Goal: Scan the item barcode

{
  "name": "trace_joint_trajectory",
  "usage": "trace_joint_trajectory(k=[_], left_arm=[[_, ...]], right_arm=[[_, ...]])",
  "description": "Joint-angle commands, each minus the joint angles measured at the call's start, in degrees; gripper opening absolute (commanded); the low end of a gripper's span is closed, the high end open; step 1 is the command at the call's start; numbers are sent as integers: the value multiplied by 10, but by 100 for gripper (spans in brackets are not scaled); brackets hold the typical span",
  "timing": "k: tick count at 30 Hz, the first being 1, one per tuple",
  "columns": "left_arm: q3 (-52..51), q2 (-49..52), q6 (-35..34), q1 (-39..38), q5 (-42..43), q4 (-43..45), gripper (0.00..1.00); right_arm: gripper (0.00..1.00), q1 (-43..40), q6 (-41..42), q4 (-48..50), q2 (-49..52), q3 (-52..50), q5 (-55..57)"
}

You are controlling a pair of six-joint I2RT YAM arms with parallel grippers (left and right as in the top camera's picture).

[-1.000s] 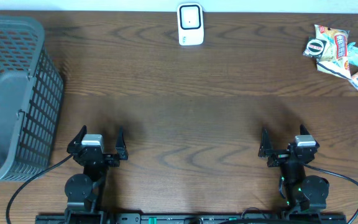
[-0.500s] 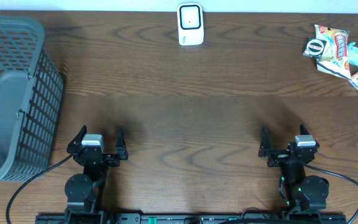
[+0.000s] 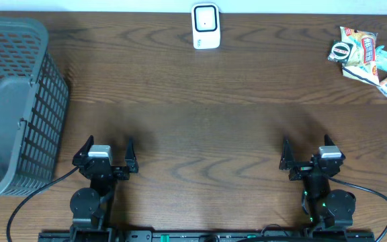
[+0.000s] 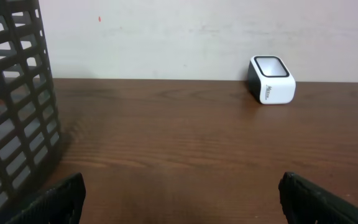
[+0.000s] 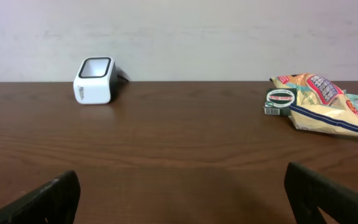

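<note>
Several snack packets, the items, lie in a pile at the table's far right corner and show in the right wrist view as items. A small square green packet sits at the left edge of that pile. The white barcode scanner stands at the far middle edge, its window facing up and forward; both wrist views catch it as the scanner and the scanner. My left gripper and right gripper rest near the front edge. Both are open and empty, far from the items.
A tall grey mesh basket stands at the left side of the table, close to the left arm, and fills the left edge as the basket. Dark wooden table stretches between the grippers and the scanner. A pale wall runs behind.
</note>
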Motion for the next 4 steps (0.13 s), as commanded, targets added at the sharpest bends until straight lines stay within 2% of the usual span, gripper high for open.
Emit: trace_joint_trajectory(k=[1, 4], left_arm=[[-9, -3, 6, 3, 14, -21, 98], [-9, -3, 6, 3, 14, -21, 98]], right_arm=[[99, 3, 8, -2, -4, -1, 0], [99, 3, 8, -2, -3, -1, 0]])
